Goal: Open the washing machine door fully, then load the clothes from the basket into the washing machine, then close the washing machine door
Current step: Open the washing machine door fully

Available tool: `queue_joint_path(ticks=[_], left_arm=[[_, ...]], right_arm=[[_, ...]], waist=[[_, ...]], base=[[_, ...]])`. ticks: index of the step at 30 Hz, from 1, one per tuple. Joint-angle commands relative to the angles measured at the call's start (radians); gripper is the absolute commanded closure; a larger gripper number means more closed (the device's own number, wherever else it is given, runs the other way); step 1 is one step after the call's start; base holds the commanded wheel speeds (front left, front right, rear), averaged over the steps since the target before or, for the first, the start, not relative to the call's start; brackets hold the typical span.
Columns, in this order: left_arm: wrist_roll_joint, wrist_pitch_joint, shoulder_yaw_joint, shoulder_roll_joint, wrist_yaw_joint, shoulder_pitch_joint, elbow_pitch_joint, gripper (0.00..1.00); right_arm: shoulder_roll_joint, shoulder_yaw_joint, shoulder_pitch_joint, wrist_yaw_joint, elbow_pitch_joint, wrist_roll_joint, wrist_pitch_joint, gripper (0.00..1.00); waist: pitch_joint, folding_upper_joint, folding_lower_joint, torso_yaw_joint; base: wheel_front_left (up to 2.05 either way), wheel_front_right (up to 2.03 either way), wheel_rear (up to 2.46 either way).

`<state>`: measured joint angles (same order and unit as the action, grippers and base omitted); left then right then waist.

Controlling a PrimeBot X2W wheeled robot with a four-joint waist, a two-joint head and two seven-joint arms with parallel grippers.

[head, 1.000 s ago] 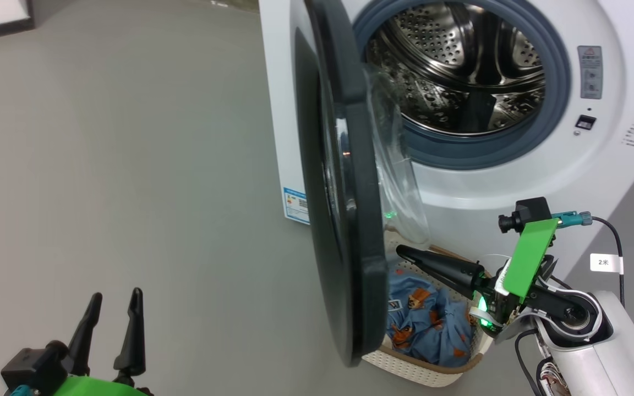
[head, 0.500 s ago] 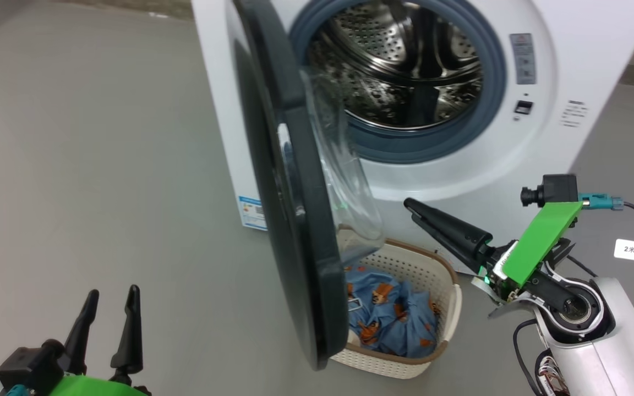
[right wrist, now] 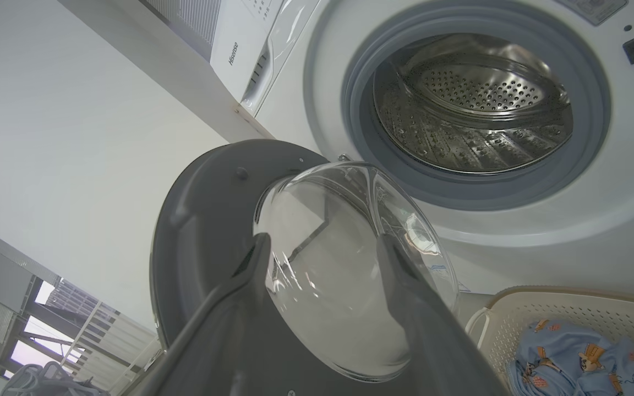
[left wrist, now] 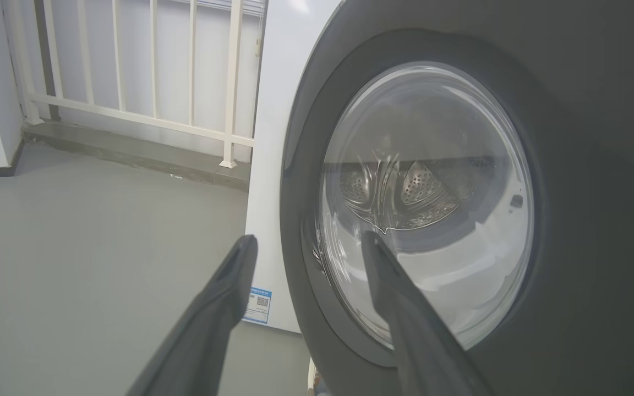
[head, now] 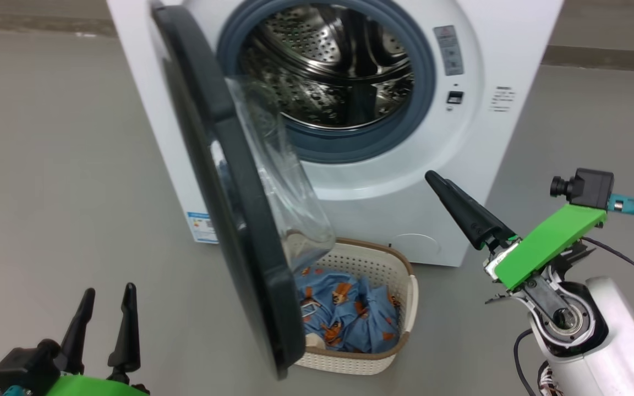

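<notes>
fingers spread and empty on left gripper (head: 108, 291) and right gripper (right wrist: 323, 242); i reckon the washing machine door (head: 229, 192), frame centre-left, is wide open, so the clothes in the basket come next.

- The left claw (head: 108, 290) was held low at the head view's lower left, its two dark fingers spread apart and pointed upward.
- The right claw (head: 432, 177) was held higher at the right, its fingers parted and angled up and leftward.
</notes>
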<state>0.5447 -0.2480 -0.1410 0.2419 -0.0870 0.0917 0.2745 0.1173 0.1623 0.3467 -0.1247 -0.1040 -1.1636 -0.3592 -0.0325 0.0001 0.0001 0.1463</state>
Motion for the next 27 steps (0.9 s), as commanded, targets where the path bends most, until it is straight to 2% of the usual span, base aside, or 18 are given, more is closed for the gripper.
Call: queue_joint_path(ticks=[1,9,16,23,27], left_arm=[[0.004,-0.012,0.042,0.021,0.005,0.011,-0.032,0.00],[0.000,-0.013,0.054,0.007,0.002,0.000,-0.033,0.00],[-0.011,-0.014,0.067,0.000,-0.003,-0.003,-0.041,0.00],[-0.019,-0.014,0.074,-0.009,-0.006,-0.006,-0.047,0.00],[-0.029,-0.014,0.078,-0.014,-0.013,-0.007,-0.054,0.00]], right_arm=[[0.010,0.028,0.006,-0.006,0.027,0.025,0.041,0.00],[0.051,0.079,-0.009,-0.006,0.013,0.092,0.247,0.00],[0.101,0.102,-0.034,-0.006,-0.040,0.233,0.411,0.00],[0.135,0.084,-0.087,-0.006,-0.079,0.365,0.522,0.00],[0.134,0.070,-0.114,-0.006,-0.129,0.459,0.568,0.00]], waist=[[-0.001,-0.0001,0.0000,-0.036],[-0.004,-0.0001,0.0000,-0.098],[-0.002,-0.0001,0.0000,-0.137],[-0.001,-0.0001,0.0000,-0.147],[-0.001,-0.0001,0.0000,-0.151]], base=[[0.00,0.00,0.00],[0.00,0.00,0.00],[0.00,0.00,0.00],[0.00,0.00,0.00],[0.00,0.00,0.00]])
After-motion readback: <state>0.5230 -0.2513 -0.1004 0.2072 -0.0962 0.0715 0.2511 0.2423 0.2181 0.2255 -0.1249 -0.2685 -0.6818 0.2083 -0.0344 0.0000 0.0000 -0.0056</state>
